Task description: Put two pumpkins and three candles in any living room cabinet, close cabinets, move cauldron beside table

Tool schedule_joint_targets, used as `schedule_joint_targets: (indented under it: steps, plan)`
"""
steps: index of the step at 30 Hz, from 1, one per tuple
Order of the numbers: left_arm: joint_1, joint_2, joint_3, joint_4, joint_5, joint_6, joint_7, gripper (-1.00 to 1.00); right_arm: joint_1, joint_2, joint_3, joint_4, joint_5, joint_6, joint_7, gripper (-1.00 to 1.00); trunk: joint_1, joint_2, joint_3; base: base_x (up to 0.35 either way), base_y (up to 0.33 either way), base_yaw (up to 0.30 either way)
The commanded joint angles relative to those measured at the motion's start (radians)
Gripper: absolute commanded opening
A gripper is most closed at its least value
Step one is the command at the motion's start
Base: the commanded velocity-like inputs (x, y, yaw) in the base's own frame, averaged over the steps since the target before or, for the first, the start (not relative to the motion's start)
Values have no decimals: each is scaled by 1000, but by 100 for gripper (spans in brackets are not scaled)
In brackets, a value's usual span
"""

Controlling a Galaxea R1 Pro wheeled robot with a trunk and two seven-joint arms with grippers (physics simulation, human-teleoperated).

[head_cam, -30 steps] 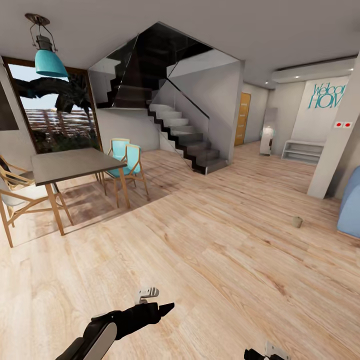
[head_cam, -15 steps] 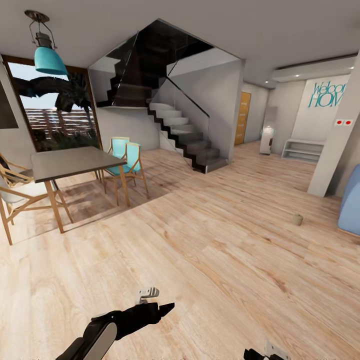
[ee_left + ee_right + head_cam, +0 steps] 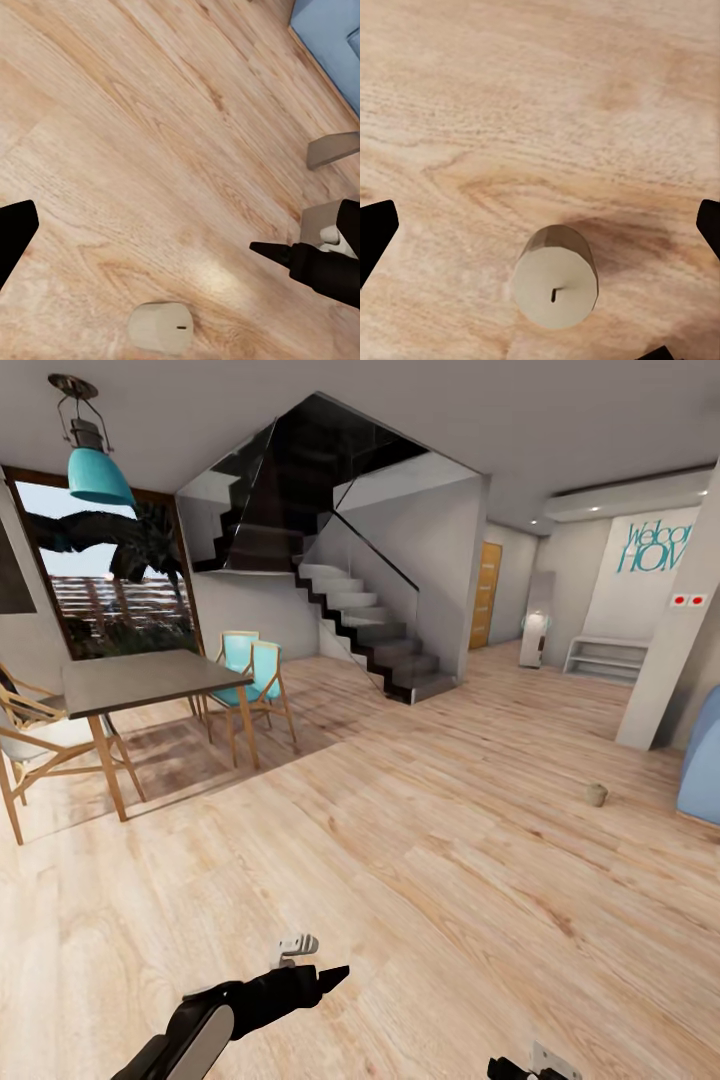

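Wood floor [image 3: 420, 840] (open rm), candle [image 3: 556, 277] on it.

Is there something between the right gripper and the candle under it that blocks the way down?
Nothing visible does. In the right wrist view the candle stands upright on bare wooden floor, wick up, and the space around it is free. The dark tips of the right gripper sit far apart at the picture's edges, so the jaws are open.

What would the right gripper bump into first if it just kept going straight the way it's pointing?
Probably the candle. It stands upright on the wooden floor, wick up, between the spread fingers and a little off the view's centre. Miss it, and the gripper meets bare floor. How far is unclear.
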Motion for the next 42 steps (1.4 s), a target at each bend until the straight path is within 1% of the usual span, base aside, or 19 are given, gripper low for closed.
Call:
schedule_joint_targets:
  steps: [1, 30, 33, 36, 42]
  plan:
    - [-1, 1, -1, 0, 6, 4, 1, 100, 0, 1, -8, -3, 3, 7, -3, 100, 4, -8, -4, 0, 0, 0]
    - [-1, 1, -1, 0, 5, 4, 1, 100, 0, 11, -7, -3, 3, 5, -1, 100, 115, -211, -95, 0, 0, 0]
    - [-1, 1, -1, 0, 5, 3, 2, 100, 0, 13, 2, -3, 3, 5, -2, 100, 126, -232, -104, 0, 0, 0]
    - [-1, 1, -1, 0, 5, 3, 1, 100, 0, 15, 25, -3, 3, 5, -2, 100, 138, -253, -114, 0, 0, 0]
    - [-1, 1, -2, 0, 5, 3, 1, 100, 0, 16, 33, -3, 2, 5, -3, 100, 161, -295, -133, 0, 0, 0]
